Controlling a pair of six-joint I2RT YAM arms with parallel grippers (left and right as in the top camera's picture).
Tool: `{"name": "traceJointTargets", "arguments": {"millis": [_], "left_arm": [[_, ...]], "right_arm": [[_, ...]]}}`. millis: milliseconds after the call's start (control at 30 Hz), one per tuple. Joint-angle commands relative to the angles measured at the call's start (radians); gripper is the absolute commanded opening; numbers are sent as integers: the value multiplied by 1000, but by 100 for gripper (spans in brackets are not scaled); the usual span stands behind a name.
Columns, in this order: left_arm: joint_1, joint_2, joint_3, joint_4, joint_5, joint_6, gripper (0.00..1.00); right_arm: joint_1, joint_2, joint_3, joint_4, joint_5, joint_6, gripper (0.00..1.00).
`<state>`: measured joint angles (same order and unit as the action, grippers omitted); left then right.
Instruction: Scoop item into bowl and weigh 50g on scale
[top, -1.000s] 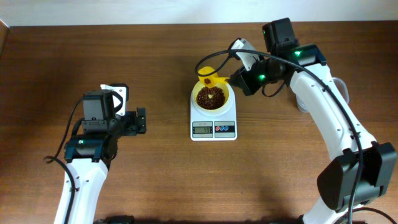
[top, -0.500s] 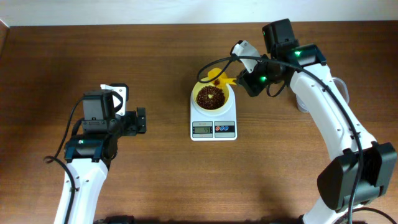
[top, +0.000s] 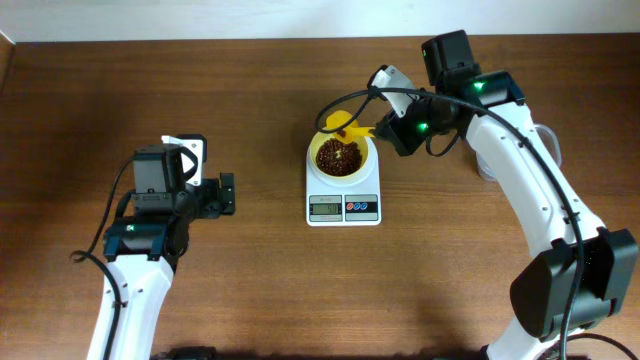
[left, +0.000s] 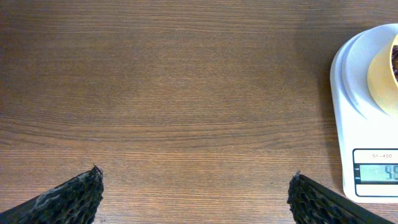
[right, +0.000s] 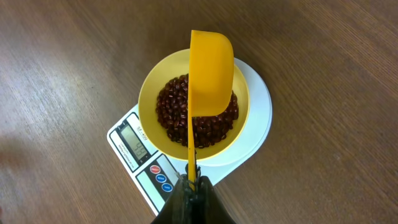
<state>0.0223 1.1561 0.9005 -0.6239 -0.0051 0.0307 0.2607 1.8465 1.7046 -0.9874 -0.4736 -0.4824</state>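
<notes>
Right wrist view: nearest the lens, the right end effector (right: 191, 186) is clenched on the thin handle of a yellow scoop (right: 211, 68), whose cup hangs over the bowl (right: 149, 106). The beans (right: 171, 112) lie in that bowl, which sits on the scale (right: 260, 109) on the worktop (right: 62, 56). Beyond, the left end effector (top: 227, 194) stands released, well apart from the scale.
</notes>
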Motion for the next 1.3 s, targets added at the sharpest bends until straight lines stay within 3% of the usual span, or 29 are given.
{"name": "traceJointTargets", "arguments": {"millis": [0, 333, 500, 600, 867, 967, 1167, 1267], "left_arm": [[5, 5, -3, 2, -7, 12, 99], [5, 5, -3, 2, -7, 12, 99], [5, 5, -3, 2, -7, 12, 99], [5, 5, -3, 2, -7, 12, 99], [5, 5, -3, 2, -7, 12, 99], [5, 5, -3, 2, -7, 12, 99], [5, 5, -3, 2, -7, 12, 99], [5, 5, -3, 2, -7, 12, 99]], "right_arm": [[-6, -21, 16, 4, -23, -7, 4], [-6, -21, 16, 4, -34, -6, 4], [-75, -21, 16, 68, -133, 256, 4], [-152, -21, 16, 68, -287, 257, 4], [-177, -21, 16, 60, -280, 282, 4], [-183, -21, 16, 67, -179, 294, 4], [-345, -21, 16, 109, -170, 689, 4], [-367, -21, 16, 106, -169, 731, 4]]}}
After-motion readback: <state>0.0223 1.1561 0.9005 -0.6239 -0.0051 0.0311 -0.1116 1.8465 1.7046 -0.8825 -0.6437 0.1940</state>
